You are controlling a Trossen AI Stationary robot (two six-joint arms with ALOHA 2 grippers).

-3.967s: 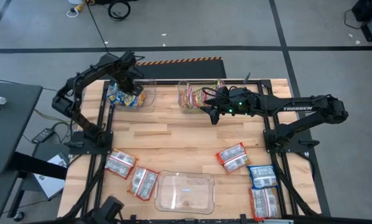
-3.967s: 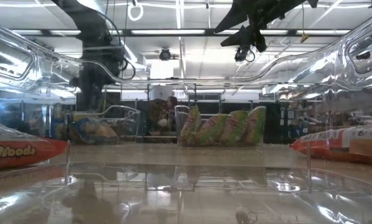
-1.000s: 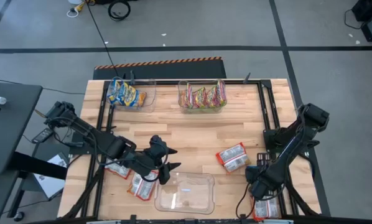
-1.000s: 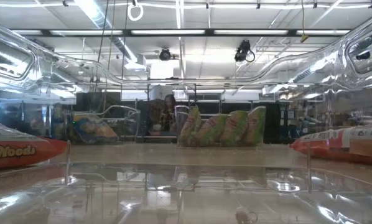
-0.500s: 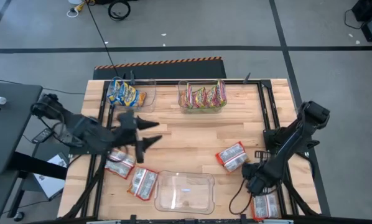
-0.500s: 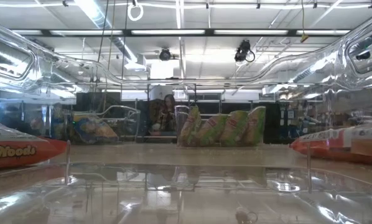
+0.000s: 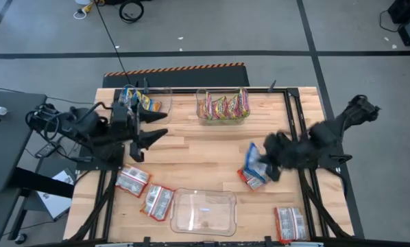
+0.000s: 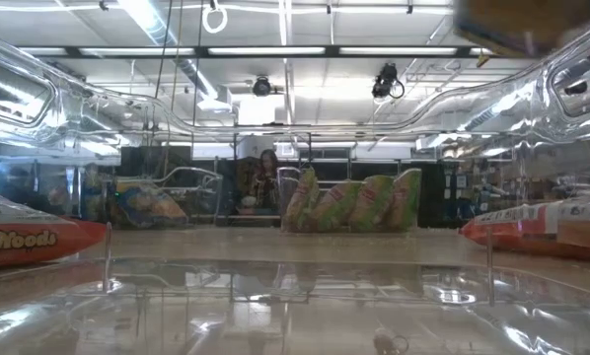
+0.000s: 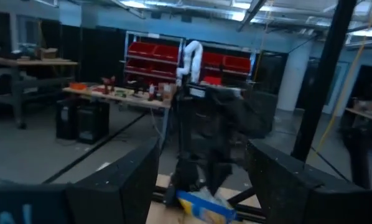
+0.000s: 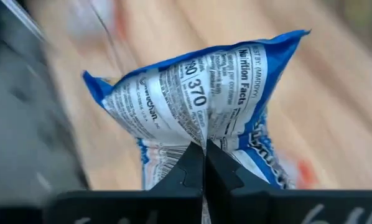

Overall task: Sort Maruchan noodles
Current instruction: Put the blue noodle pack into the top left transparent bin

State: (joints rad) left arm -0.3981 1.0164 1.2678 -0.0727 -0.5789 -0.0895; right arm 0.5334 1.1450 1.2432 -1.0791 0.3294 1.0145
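Note:
My right gripper is shut on a blue Maruchan noodles packet, which it holds above a red-silver packet right of the table's middle. My left gripper stands open and empty at the far left, its fingers pointing toward the table's right; in its wrist view its fingers frame the right arm and the blue packet farther off. More red-silver packets lie flat near the front left and front right. My right gripper pinches a puckered fold in the middle of the blue packet's printed back face between its two fingertips. The fingers come from the table's right. The packet is lifted clear of the table and tilted, creased inward at the pinch.
An empty clear bin stands at the near edge. At the far edge are a bin with blue-yellow packets and a bin with green and pink packets standing on edge. Bare wood lies across the table's middle.
My right gripper has taken hold of the blue packet at the near right, lifted it clear and carried it toward the table's middle and far edge. My left gripper has drawn back from beside the near bin toward the far left, near the blue-packet bin, opening wider.

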